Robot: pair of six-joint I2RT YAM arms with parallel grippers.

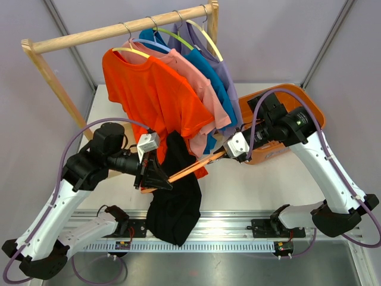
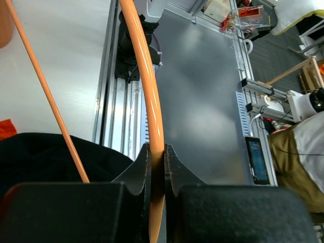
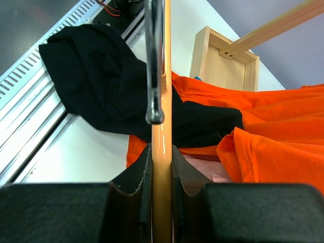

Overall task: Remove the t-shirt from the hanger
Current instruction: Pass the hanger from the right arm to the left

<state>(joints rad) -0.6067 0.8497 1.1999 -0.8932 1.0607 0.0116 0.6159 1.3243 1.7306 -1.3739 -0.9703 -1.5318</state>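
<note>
Left pincer (image 1: 159,179) and right pincer (image 1: 226,154) both clamp the orange hanger (image 1: 191,168); black t-shirt (image 1: 175,211) drapes at left's 5 o'clock.

Hanging shirts (image 1: 156,89) close behind hanger (image 1: 190,170)

hanger (image 1: 191,167) mid visible above blk tee (image 1: 175,205)

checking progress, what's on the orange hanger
Nothing; a black t-shirt lies beneath the orange hanger and trails past the table edge; the hanger section above the cloth is visible.
</note>
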